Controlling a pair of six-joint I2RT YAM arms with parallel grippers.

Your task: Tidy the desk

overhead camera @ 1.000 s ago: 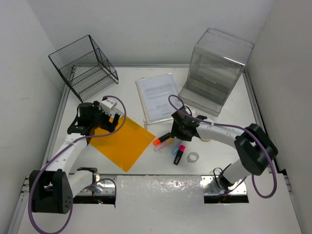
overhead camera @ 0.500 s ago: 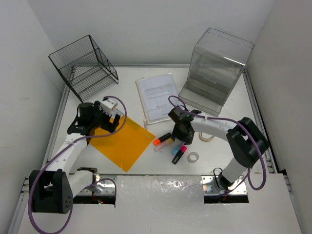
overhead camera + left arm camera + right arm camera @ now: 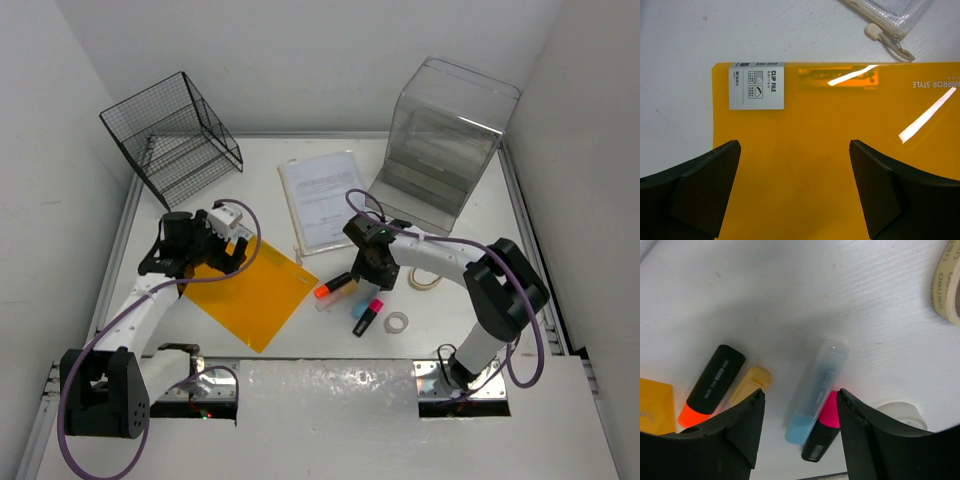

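Note:
On the white desk [image 3: 255, 175] lies an orange clip file [image 3: 248, 290]. My left gripper [image 3: 226, 247] hovers open over its upper corner. In the left wrist view the file [image 3: 840, 125] fills the space under the open left gripper [image 3: 794, 146], nothing held. My right gripper [image 3: 369, 274] is open above a cluster of highlighters. In the right wrist view a blue highlighter [image 3: 816, 390] and a pink one [image 3: 823, 432] lie between the wide-set jaws of the right gripper [image 3: 800, 393]. An orange highlighter [image 3: 714, 386] and a yellow one [image 3: 751, 382] lie to the left.
A black wire rack [image 3: 175, 135] stands at the back left and a clear drawer box [image 3: 440, 140] at the back right. A zip pouch with papers [image 3: 323, 200] lies between them. Two tape rolls [image 3: 397, 322] [image 3: 422, 279] lie right of the highlighters.
My right arm has folded in and its gripper has shifted slightly left over the highlighters. The pink highlighter has tilted a little. The left arm has not moved.

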